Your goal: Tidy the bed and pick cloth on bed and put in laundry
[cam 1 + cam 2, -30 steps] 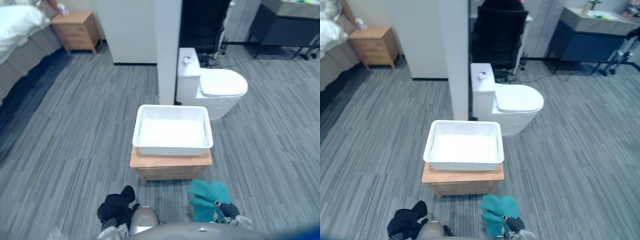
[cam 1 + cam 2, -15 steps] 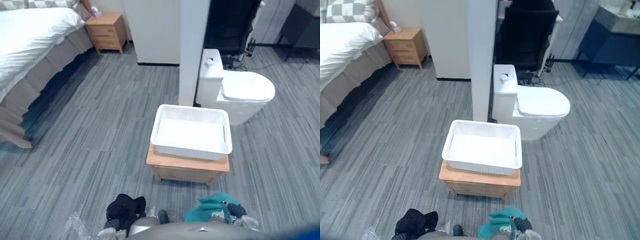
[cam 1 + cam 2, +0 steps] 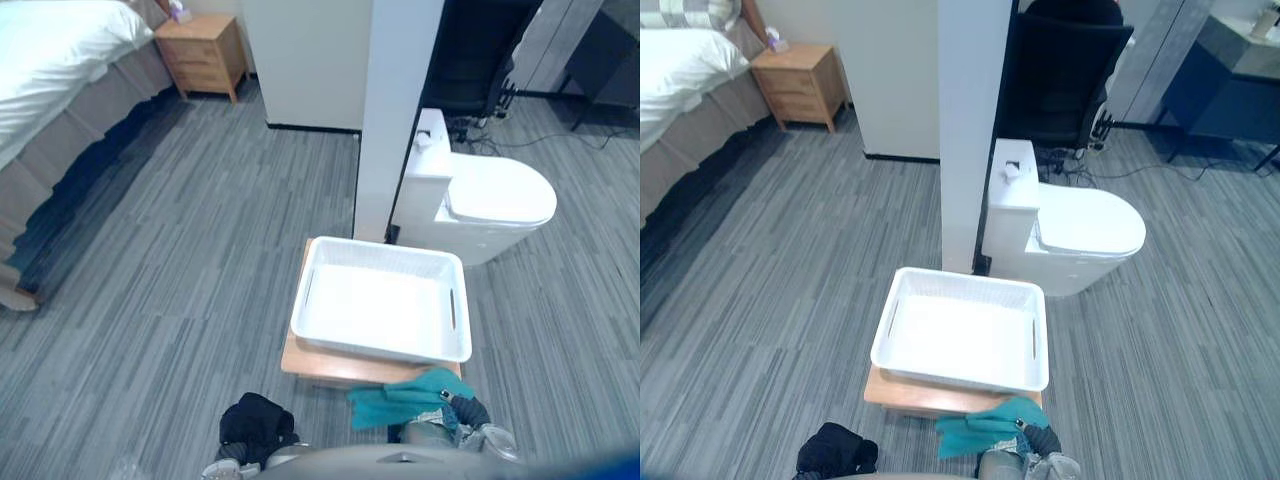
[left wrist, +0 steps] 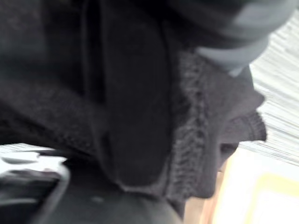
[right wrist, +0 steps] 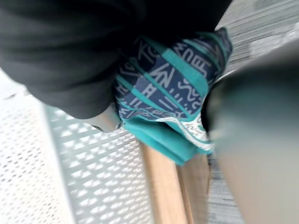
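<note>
Right hand (image 3: 474, 422): fingers curled round the teal cloth (image 3: 400, 398), which lies just ahead of them over the near edge of the table (image 3: 312, 367), beside the white basket (image 3: 380, 348). Left hand (image 3: 222, 467): fingers clutching the black cloth (image 3: 255, 425), short of the table.

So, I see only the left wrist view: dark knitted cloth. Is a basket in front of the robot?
Observer: Yes, an empty white perforated plastic basket sits on a low wooden stand ahead.
Operator: Does the other robot hand hold something?
Observer: The right robot hand grips a teal patterned cloth, overlapping the stand's near edge.
Operator: Is my cloth over the basket?
Observer: No, the black knitted cloth in the left robot hand is above grey floor, near the stand's left corner.
</note>
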Robot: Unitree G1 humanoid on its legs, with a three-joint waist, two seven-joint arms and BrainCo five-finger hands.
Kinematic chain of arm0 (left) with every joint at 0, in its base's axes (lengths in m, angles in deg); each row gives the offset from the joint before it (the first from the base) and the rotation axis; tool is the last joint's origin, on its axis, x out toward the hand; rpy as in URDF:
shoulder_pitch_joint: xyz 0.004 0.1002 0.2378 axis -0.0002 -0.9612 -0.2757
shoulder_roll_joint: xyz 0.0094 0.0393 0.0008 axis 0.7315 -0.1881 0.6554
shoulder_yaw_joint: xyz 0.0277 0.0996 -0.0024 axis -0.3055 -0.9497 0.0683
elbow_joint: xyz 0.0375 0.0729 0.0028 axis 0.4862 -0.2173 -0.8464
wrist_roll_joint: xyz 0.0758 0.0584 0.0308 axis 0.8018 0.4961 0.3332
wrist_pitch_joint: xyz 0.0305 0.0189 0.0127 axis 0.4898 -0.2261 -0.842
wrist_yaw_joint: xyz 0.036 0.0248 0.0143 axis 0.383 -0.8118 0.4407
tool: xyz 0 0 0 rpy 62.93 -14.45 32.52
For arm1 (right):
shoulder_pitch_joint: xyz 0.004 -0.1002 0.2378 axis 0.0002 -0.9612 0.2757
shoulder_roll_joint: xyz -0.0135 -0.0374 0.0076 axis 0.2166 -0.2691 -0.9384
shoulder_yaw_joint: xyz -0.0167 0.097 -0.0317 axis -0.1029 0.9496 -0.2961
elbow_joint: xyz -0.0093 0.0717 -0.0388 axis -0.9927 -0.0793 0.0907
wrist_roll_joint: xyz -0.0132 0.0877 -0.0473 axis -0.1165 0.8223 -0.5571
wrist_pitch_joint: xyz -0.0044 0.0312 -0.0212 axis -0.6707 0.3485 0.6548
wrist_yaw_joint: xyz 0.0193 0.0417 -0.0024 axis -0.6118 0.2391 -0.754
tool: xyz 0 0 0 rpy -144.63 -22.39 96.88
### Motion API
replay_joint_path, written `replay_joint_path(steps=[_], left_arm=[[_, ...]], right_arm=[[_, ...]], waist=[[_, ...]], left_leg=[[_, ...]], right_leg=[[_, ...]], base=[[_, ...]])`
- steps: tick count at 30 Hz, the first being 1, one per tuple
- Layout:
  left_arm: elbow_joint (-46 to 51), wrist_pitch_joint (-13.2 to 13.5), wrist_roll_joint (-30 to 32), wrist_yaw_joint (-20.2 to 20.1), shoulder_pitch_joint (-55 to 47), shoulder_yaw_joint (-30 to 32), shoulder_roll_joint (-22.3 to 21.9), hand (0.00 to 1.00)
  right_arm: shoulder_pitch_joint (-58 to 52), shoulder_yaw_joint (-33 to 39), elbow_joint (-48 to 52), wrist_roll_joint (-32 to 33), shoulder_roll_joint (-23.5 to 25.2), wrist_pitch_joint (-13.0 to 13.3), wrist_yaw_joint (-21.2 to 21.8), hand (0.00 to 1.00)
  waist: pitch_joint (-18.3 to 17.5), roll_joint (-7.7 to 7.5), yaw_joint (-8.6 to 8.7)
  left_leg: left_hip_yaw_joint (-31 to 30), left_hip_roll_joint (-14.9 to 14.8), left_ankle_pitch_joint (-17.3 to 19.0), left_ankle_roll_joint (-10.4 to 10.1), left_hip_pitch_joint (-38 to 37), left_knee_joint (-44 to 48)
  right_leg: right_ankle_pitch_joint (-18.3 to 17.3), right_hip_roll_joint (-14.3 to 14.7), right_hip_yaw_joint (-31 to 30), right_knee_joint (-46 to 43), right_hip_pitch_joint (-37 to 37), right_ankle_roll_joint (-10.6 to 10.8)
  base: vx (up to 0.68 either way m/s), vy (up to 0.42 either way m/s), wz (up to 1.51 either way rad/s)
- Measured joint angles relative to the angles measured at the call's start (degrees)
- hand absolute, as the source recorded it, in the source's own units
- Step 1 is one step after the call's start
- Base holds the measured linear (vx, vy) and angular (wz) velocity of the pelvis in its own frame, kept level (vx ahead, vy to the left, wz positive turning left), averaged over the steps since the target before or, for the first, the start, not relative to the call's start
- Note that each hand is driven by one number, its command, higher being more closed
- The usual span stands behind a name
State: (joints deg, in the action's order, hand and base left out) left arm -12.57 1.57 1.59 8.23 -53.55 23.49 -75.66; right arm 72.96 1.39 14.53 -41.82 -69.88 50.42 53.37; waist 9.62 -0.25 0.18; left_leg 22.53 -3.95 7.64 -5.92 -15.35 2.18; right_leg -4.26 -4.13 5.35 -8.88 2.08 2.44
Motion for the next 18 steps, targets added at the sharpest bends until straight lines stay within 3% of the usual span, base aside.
replay_joint_path(steps=[3,4,6,7,9,10,15,18], left_arm=[[1.7,0.3,-0.4,0.1,-0.2,1.3,0.5,1.00],[2.2,0.6,-0.3,0.0,0.1,2.3,0.3,1.00],[3.0,0.7,-0.4,0.0,0.0,3.8,-0.8,1.00],[3.2,1.4,-0.3,0.0,-0.1,4.4,-1.4,1.00],[3.2,1.6,-0.2,-0.4,-0.2,4.4,-2.3,1.00],[3.0,1.7,0.3,-1.5,-0.1,4.3,-3.0,1.00],[2.8,1.6,2.9,-4.6,1.5,1.9,-0.8,1.00],[1.8,1.7,2.9,-7.3,3.2,-1.4,-0.1,1.00]], right_arm=[[-0.8,0.1,0.5,0.3,1.4,-1.3,0.1,1.00],[-0.9,-0.1,1.2,0.3,1.5,-2.0,0.1,1.00],[-1.2,-0.1,2.1,0.3,1.5,-2.9,0.0,1.00],[-1.9,-0.5,2.7,0.3,1.2,-3.3,-0.1,1.00],[-2.0,0.3,3.2,0.3,0.5,-3.6,-0.2,1.00],[-2.0,1.3,3.5,0.3,0.4,-3.7,-0.1,1.00],[-2.3,4.2,2.7,4.0,1.3,-4.3,-1.1,1.00],[-3.2,5.6,1.4,11.2,1.5,-5.3,-4.0,1.00]], waist=[[-0.4,-1.82,-1.26],[0.3,-2.28,-1.24],[0.7,-1.26,-1.41],[0.4,-0.49,-1.75],[-0.2,1.30,-1.61],[-0.2,1.92,-1.46],[-1.4,0.69,0.58],[-1.8,0.05,0.76]], left_leg=[[2.2,-1.5,1.8,-0.6,5.1,12.1],[2.4,-3.6,3.3,-0.3,8.2,21.2],[2.3,-8.1,3.6,0.3,12.9,34.7],[2.6,-9.6,6.6,1.4,13.4,35.8],[3.3,-11.4,6.9,2.2,12.5,27.7],[3.9,-10.6,6.5,1.4,10.7,22.9],[5.4,-5.8,5.5,1.6,6.0,10.8],[5.3,-2.9,1.7,1.7,3.0,3.9]], right_leg=[[-0.4,-1.0,0.2,2.1,1.3,-0.1],[-1.5,-0.9,0.2,3.2,2.8,-0.8],[-2.2,0.0,-0.5,4.0,4.7,-1.3],[-2.5,0.5,-1.7,3.9,5.0,-1.3],[-2.6,1.0,-3.3,3.2,4.6,-0.9],[-2.7,1.1,-4.7,2.4,3.8,-0.2],[-2.7,-0.8,-4.6,2.4,2.4,1.2],[-2.4,-2.2,-4.5,2.4,2.7,1.7]], base=[[0.05,-0.012,-0.03],[-0.01,-0.067,-0.01],[-0.03,-0.069,-0.19],[-0.05,-0.088,-0.47],[-0.04,-0.071,-0.55],[0.02,0.078,-0.51],[0.04,0.114,-0.05],[0.02,0.049,0.09]])
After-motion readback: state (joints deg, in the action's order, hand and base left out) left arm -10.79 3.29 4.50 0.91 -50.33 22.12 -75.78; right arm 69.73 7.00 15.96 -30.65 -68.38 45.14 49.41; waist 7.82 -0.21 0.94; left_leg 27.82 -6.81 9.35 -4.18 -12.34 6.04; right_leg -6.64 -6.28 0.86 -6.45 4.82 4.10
